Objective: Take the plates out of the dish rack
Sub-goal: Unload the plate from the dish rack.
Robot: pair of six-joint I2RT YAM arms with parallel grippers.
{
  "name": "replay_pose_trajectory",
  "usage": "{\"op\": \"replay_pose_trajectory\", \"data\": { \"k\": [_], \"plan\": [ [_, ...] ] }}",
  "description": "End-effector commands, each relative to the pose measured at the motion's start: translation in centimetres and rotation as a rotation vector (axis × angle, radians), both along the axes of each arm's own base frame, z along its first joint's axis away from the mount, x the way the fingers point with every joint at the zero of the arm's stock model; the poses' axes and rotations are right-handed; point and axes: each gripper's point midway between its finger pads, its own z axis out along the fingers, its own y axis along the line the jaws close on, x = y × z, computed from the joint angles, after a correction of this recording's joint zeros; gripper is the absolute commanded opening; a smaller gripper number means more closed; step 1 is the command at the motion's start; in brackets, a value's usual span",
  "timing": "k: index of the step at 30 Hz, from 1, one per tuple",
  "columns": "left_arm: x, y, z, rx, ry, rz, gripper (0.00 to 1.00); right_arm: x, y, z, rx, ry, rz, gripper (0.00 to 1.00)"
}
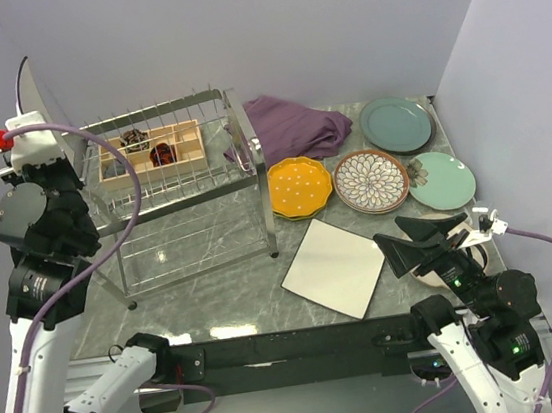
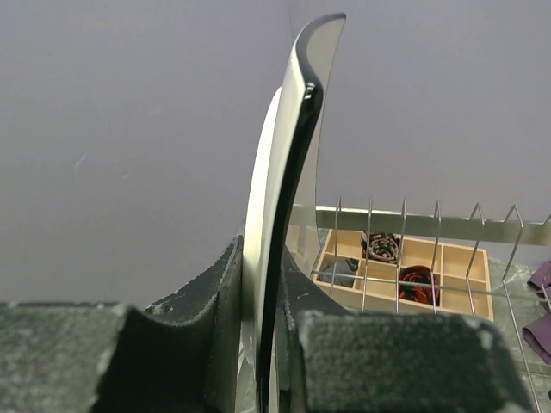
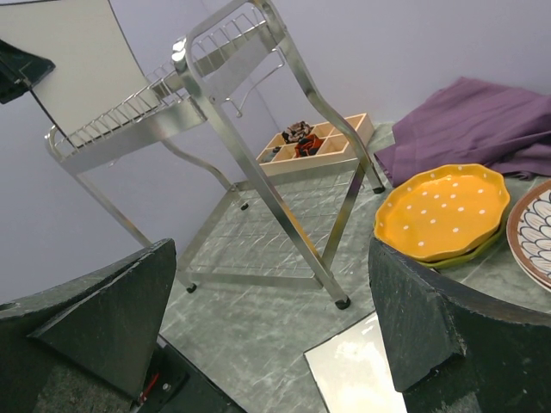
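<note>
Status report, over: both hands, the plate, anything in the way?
Left hand shut on white square plate, upright at dish rack's left end. Right hand open, empty, well above table. Rack prongs close beside plate.
</note>
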Motion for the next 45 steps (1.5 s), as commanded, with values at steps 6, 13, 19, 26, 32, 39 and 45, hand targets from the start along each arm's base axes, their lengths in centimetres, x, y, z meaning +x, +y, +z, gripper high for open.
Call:
{"op": "replay_pose_trajectory", "data": {
  "k": [6,13,19,26,32,39,45],
  "plan": [
    [-3.6,0.0,9.7,-0.132,-0.352,-0.086,0.01,0.1,0.0,0.7,-0.002,-0.027,-0.001,0.97],
    [-5.0,0.0,10.4,-0.155,-0.395,-0.122,0.01,0.3,0.0,0.6,-0.001,-0.025,-0.004,0.97],
    [-5.7,-0.1,11.1,-0.183,-0.428,-0.148,0.01,0.4,0.1,0.6,0.000,-0.019,0.000,0.97],
    [-5.8,-1.0,12.9,-0.299,-0.497,-0.221,0.01,0.7,0.2,0.5,-0.002,-0.008,0.000,0.97],
    [-5.4,-4.1,15.9,-0.430,-0.570,-0.423,0.01,1.2,0.6,0.3,0.002,0.027,0.011,0.97],
    [-5.5,-9.4,19.0,-0.664,-0.694,-0.779,0.01,1.7,1.4,0.3,0.031,0.059,0.052,0.99],
    [-4.2,-14.6,20.2,-0.921,-0.727,-1.124,0.01,2.3,2.7,2.0,0.106,0.077,0.120,0.99]
  ]
}}
